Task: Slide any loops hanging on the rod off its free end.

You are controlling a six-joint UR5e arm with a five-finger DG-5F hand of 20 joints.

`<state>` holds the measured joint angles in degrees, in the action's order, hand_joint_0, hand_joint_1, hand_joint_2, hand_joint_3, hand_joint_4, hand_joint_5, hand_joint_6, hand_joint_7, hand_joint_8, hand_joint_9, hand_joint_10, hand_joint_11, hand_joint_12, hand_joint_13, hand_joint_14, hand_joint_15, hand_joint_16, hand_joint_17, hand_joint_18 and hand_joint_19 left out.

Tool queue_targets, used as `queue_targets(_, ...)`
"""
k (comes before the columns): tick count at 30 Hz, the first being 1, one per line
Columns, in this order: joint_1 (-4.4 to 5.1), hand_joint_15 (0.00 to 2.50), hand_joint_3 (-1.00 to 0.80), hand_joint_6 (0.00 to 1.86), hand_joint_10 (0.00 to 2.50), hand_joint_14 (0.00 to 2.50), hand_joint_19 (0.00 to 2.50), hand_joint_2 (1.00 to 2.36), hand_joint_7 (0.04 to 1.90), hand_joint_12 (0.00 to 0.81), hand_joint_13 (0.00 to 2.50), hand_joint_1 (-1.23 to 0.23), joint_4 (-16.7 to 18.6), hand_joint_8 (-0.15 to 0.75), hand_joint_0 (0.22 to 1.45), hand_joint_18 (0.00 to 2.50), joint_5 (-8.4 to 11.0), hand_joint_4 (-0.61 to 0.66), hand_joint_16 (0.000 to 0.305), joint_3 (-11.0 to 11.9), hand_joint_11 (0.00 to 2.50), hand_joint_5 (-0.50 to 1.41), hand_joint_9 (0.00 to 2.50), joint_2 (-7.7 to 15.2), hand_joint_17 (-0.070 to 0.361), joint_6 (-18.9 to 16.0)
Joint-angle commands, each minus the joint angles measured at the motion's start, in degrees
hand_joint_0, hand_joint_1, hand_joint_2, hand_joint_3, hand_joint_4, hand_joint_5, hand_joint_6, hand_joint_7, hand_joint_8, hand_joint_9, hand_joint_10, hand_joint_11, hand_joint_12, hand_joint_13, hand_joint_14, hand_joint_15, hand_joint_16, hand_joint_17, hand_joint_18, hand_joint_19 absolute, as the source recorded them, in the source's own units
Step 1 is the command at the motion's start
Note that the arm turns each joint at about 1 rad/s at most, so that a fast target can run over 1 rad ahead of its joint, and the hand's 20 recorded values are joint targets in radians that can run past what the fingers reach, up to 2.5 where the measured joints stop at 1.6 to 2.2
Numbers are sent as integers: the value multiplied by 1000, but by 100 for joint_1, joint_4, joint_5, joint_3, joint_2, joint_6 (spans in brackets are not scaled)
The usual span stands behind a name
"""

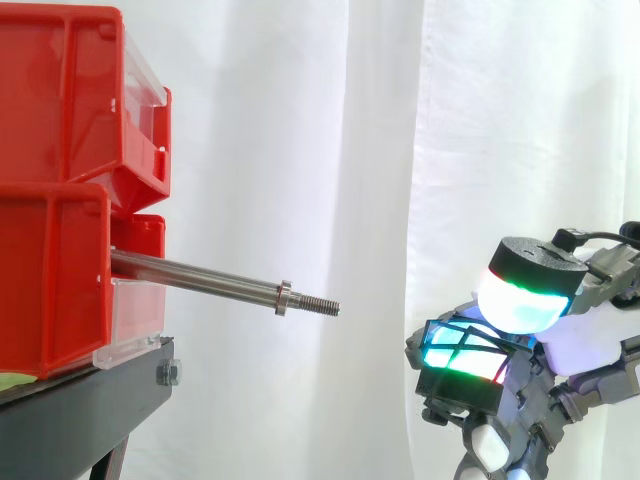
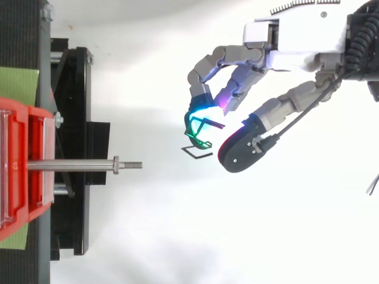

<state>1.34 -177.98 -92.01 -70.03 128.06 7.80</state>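
My hand (image 2: pixel 296 41) pinches thin dark loop (image 2: pixel 200 141), probably wire, between curled fingertips, well apart from rod (image 1: pixel 200 275) and its threaded free end. Rod juts bare from red bins (image 1: pixel 60 110), so sliding-off looks done.

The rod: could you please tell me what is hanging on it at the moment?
Nothing hangs on the visible rod; its inner end is covered by the red bins. The hand pinches the thin loops, clear of it.
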Motion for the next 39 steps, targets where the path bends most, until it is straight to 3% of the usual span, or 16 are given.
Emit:
queue_targets(1, -2, 74, -500, 844, 8, 3, 228, 1000, 1138, 294, 846, -799, 0, 317, 474, 839, -1, 226, 48, -2, 292, -197, 882, 0, 108, 2)
queue_targets(5, -11, 77, -500, 830, 8, 1, 241, 1000, 1154, 292, 849, -714, 0, 319, 479, 836, 8, 224, 47, 7, 291, -184, 896, 0, 106, 2)
queue_targets(9, -11, 93, -500, 807, 9, 3, 269, 1000, 1207, 270, 841, -601, 0, 299, 572, 793, -1, 190, 42, -2, 305, -174, 904, 0, 95, 2)
queue_targets(16, -11, 105, -445, 820, 9, 4, 276, 1005, 1233, 269, 829, -711, -9, 300, 621, 773, 8, 134, 42, -2, 309, -183, 878, 0, 94, 2)
queue_targets(26, -20, 79, -500, 832, 8, 3, 254, 1000, 1204, 267, 798, -840, -70, 283, 666, 768, -9, 166, 42, -2, 283, -207, 815, 0, 94, 2)
queue_targets(31, -20, 83, -500, 834, 9, 3, 249, 1000, 1195, 264, 808, -833, -70, 282, 661, 779, -9, 175, 41, -2, 284, -204, 830, 0, 93, -7)
queue_targets(39, -28, 91, -500, 831, 9, 3, 263, 1000, 1178, 277, 843, -721, -70, 301, 537, 808, -9, 197, 44, -2, 296, -193, 877, 0, 98, 2)
